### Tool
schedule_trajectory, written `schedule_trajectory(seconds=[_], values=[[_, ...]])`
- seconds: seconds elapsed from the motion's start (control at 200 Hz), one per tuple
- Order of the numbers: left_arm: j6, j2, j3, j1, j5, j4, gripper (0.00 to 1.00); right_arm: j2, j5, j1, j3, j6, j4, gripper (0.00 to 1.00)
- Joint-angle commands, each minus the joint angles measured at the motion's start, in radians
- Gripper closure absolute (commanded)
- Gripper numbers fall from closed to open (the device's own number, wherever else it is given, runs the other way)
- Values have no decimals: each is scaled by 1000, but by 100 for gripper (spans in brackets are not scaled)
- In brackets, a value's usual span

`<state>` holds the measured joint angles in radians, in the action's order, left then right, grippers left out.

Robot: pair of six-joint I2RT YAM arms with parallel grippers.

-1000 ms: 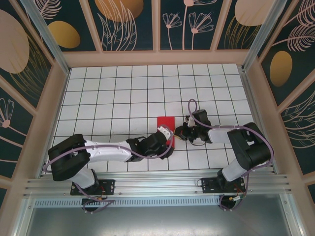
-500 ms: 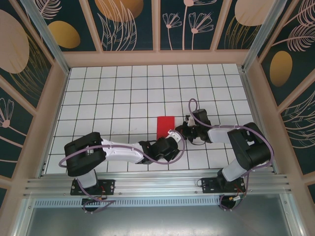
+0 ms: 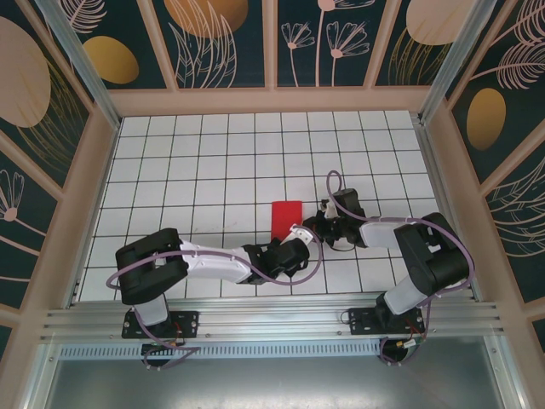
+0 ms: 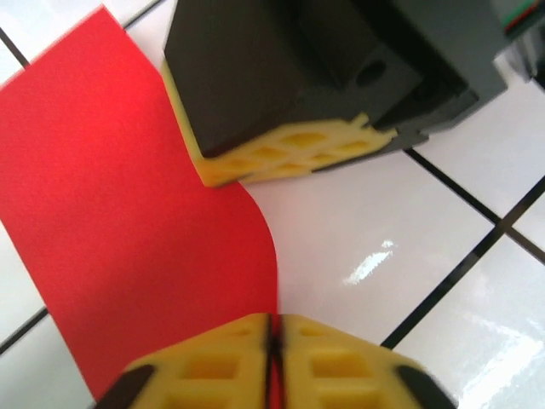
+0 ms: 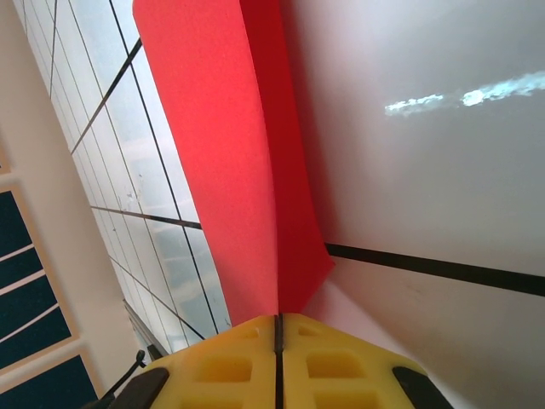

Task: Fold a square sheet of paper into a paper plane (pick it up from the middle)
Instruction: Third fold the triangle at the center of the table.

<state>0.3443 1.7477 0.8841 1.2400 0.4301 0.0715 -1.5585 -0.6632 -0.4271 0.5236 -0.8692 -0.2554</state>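
Observation:
The square sheet of paper (image 3: 285, 217) is bright red and lies as a folded upright rectangle on the white tiles at mid-table. My left gripper (image 3: 299, 233) comes in low from the left and is shut on the sheet's near right corner. In the left wrist view the yellow pads meet on the red edge (image 4: 274, 328), with the sheet (image 4: 128, 213) curling up towards them. My right gripper (image 3: 309, 227) is shut on the same right edge. In the right wrist view the jaws (image 5: 278, 324) pinch a raised crease of the sheet (image 5: 221, 153). The right gripper's fingers (image 4: 289, 153) pinch the paper.
The tiled table (image 3: 187, 170) is walled by a wooden frame with patterned panels on three sides. A metal rail (image 3: 272, 324) carrying both arm bases runs along the near edge. Both grippers sit almost touching at the paper's right side.
My left gripper moved slightly at the sheet's near right corner, then shut on the paper. The right gripper stayed put, shut on the right edge.

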Motion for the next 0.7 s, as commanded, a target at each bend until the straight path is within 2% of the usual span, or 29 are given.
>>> schedule_trajectory(seconds=[0.0, 0.22, 0.455, 0.545, 0.696], values=[[-1, -63, -12, 6, 37, 37, 99, 26, 0, -4, 27, 26, 23, 90], [5, -86, -37, 6, 20, 59, 100, 36, 23, -2, 36, 47, 57, 86], [39, -117, -86, -8, -28, 90, 100, 121, 115, 9, 88, 127, 204, 74], [52, -139, -117, -28, -83, 124, 100, 145, 142, 10, 118, 156, 259, 68], [68, -164, -154, -67, -181, 167, 100, 151, 140, -1, 149, 169, 256, 69]])
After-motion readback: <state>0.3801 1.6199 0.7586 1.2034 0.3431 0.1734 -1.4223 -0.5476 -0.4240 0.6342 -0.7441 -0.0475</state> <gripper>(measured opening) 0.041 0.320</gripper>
